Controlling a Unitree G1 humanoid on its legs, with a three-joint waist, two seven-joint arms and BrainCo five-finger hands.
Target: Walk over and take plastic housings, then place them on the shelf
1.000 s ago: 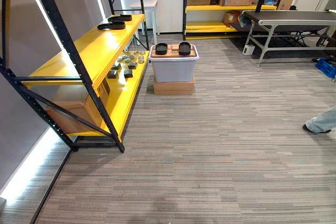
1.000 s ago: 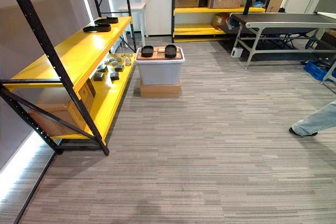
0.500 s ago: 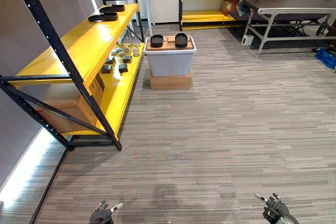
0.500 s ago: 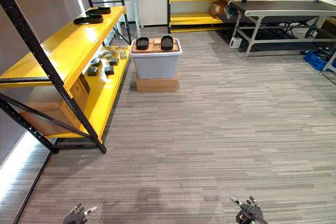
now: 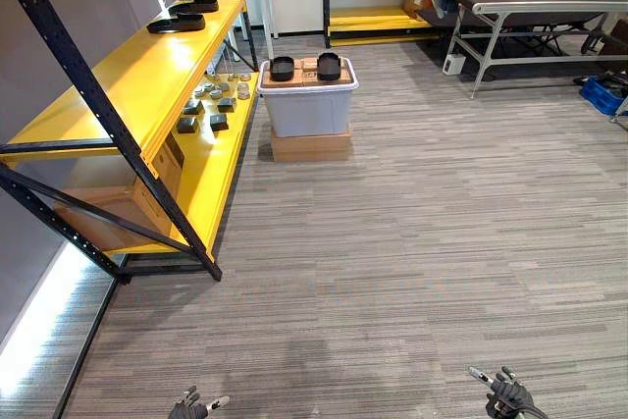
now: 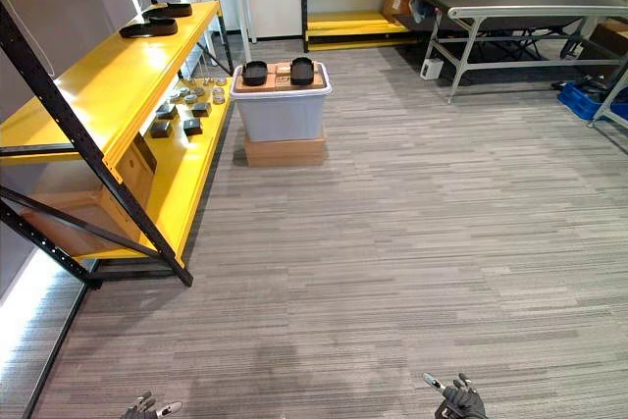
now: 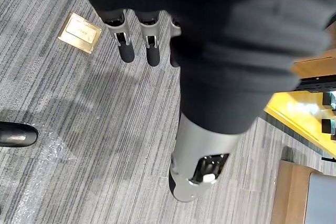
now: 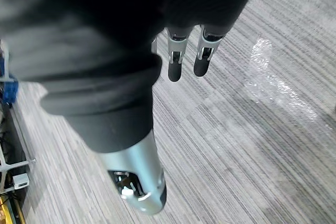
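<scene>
The two black plastic housings (image 5: 283, 68) sit side by side on the cardboard boxes in an open grey bin (image 5: 306, 113). The bin rests on a flat cardboard box (image 5: 310, 144) across a long stretch of carpeted floor (image 5: 412, 242), just beside the yellow shelf (image 5: 128, 76) that runs along the robot's left. Both hands are low and well apart from all of this. The left hand (image 5: 188, 405) and the right hand (image 5: 506, 400) peek in at the near edge of the head views. The left wrist view shows its fingers (image 7: 125, 52) hanging straight and relaxed over bare carpet with nothing in them, and the right hand's fingers (image 8: 174, 70) look the same. The step in hand is therefore judged to be the walk, with most of it left to do. Two dark shapes (image 5: 177, 24) at the far end of the shelf's upper board look like housings of the same kind, though at this range that is a guess. The risks lie mostly in the approach. The straight line to the bin passes near the shelf's slanted black post (image 5: 147, 159), and a drift to the left could bring the left arm against it. Arriving too fast or too close could bump the bin, which merely stands on the box. The housings lie loose on the cardboard boxes and could slide off. Small parts (image 5: 211, 110) crowd the lower board right beside the bin, so a low swing toward the shelf could scatter them.
</scene>
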